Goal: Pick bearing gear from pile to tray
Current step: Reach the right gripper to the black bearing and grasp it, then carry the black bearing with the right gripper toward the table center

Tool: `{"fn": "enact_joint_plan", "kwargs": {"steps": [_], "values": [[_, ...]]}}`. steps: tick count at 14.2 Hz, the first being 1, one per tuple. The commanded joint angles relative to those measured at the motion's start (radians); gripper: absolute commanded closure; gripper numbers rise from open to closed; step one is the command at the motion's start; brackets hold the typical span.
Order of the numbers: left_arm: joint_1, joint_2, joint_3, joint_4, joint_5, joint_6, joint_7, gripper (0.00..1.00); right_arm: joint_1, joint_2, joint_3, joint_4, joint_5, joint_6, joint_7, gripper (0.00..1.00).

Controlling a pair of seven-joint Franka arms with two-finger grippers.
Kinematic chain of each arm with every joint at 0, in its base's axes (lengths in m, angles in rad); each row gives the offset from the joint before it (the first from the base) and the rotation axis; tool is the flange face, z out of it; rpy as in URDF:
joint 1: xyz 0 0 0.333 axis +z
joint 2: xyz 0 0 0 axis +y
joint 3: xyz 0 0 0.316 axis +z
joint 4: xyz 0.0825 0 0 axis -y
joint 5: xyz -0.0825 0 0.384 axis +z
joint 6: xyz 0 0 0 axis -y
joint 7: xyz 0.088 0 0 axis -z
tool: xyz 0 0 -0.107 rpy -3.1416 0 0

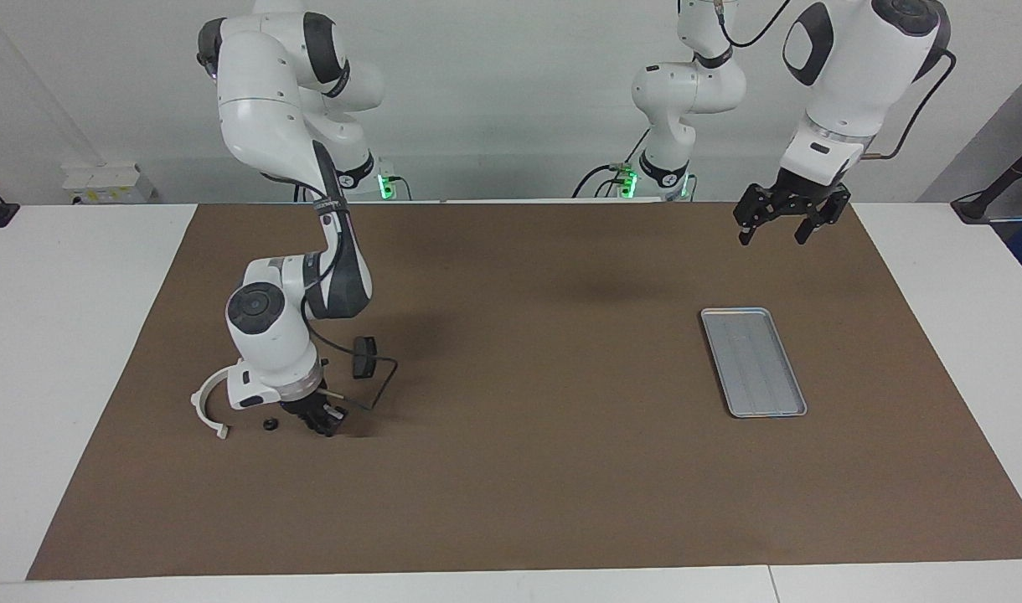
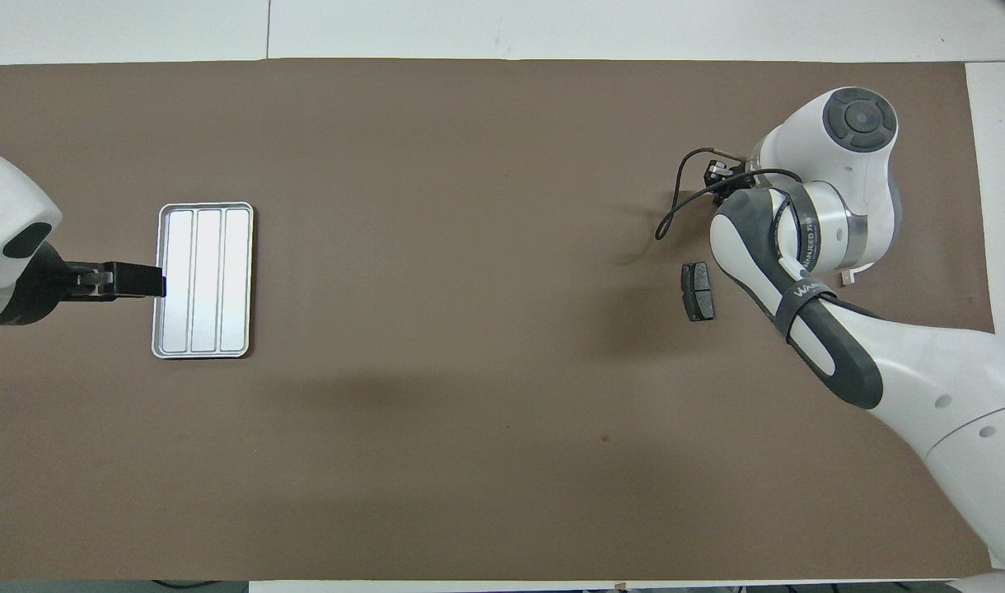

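— What can't you make out?
— My right gripper [image 1: 320, 421] sits low on the brown mat [image 1: 519, 469], half hidden under my own wrist. Whether it has closed on anything, I cannot tell.
— And around it?
— A tiny black round part [image 1: 269, 425] just beside it, a white curved bracket [image 1: 208, 404], a flat dark grey pad [image 2: 698, 291]. The ribbed silver tray [image 1: 733, 311] lies bare at my left arm's end. My left gripper [image 1: 783, 226] waits over the mat, jaws apart

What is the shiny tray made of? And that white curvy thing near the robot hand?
The tray looks like metal: silver-grey, smooth, with a raised rim and pressed ribs, and it shines bright in the overhead view. The white curved bracket is probably plastic: plain matte white with no gleam, though painted metal can't be ruled out.
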Motion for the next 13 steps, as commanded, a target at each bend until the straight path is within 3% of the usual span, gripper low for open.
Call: {"fn": "enact_joint_plan", "kwargs": {"steps": [1,7,11,13], "values": [[-0.004,-0.034,0.006,-0.054,-0.001,0.037,-0.019,0.01,-0.011,0.01,0.009,-0.002,0.011,-0.008,0.006,1.0],[-0.003,-0.032,0.006,-0.071,-0.001,0.06,-0.037,0.01,-0.011,-0.01,0.013,0.032,0.001,-0.091,-0.045,1.0],[0.006,-0.024,0.006,-0.088,0.0,0.114,-0.036,0.02,0.001,-0.157,0.018,0.047,-0.002,-0.311,-0.155,1.0],[0.02,-0.021,0.008,-0.087,0.002,0.14,-0.033,0.02,0.044,-0.2,0.022,0.118,0.013,-0.457,-0.145,1.0]]}}
